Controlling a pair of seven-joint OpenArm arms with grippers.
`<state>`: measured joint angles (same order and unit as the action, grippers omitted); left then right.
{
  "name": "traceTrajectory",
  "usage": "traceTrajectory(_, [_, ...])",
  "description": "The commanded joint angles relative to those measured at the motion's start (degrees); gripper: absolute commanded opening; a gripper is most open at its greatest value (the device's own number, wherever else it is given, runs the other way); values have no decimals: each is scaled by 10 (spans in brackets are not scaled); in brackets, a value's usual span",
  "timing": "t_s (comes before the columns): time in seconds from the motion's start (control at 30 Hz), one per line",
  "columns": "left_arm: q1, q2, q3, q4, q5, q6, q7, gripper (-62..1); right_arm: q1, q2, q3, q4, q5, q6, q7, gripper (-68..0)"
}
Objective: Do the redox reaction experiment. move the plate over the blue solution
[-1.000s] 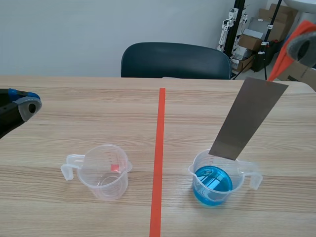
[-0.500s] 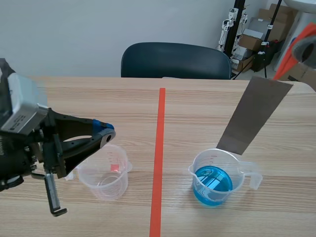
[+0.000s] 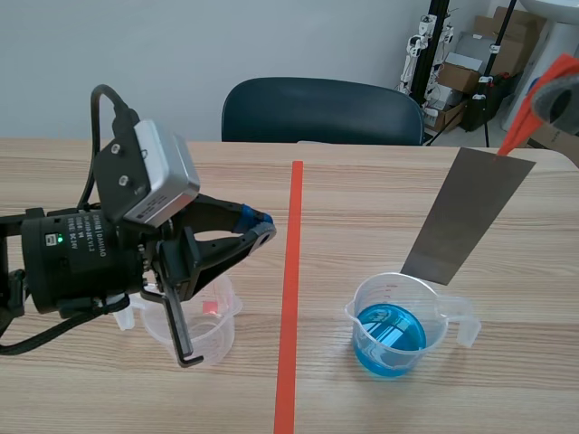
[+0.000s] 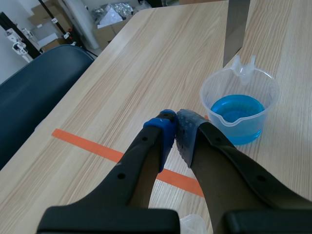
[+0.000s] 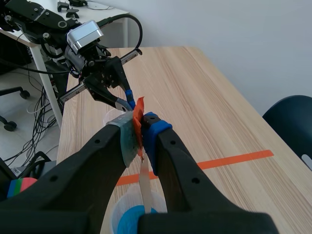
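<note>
Hanging tilted from the right claw [image 5: 142, 124], which is clenched on its orange-tabbed top end, one grey metal plate [image 3: 466, 217] has its lower edge just above the far rim of the cup of blue liquid [image 3: 391, 327]. Two clear handled cups stand on the worktop [image 3: 362, 199], one on each side of a single orange tape line [image 3: 291, 271]. The empty cup [image 3: 210, 325] sits under the left claw [image 4: 175, 127], whose pads are pressed together on nothing. One dark chair [image 3: 321, 110] stands behind.
</note>
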<state>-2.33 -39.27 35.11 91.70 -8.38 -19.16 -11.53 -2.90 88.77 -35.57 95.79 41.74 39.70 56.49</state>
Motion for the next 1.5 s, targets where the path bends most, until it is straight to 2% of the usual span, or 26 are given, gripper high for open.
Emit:
traceTrajectory(0.0, [-9,7,5,-4,-3,-1,-4,-569,6,-9,7,3,1,3,9,-671])
traceTrajectory(0.23, [-47,37,39,-30,2,-36,18,-569,-6,-18,7,3,-6,7,18,-671])
traceTrajectory(0.37, [-62,52,50,-40,4,-47,44,-569,-6,-18,7,3,-6,30,22,-671])
traceTrajectory(0.6, [-87,56,62,-40,5,-61,71,-569,-6,-18,7,3,-6,30,24,-671])
traceTrajectory(0.7, [-100,59,66,-40,5,-81,88,-569,-6,-18,7,3,-6,30,24,-671])
traceTrajectory(1.0, [-117,63,80,-40,6,-107,91,-569,-6,-18,7,3,-6,30,24,-671])
traceTrajectory(1.1, [-122,68,80,-40,7,-127,93,-569,-6,-18,7,3,-6,30,24,-671])
traceTrajectory(1.47, [-145,72,87,-40,10,-139,101,-569,-6,-18,7,3,-6,30,30,-671])
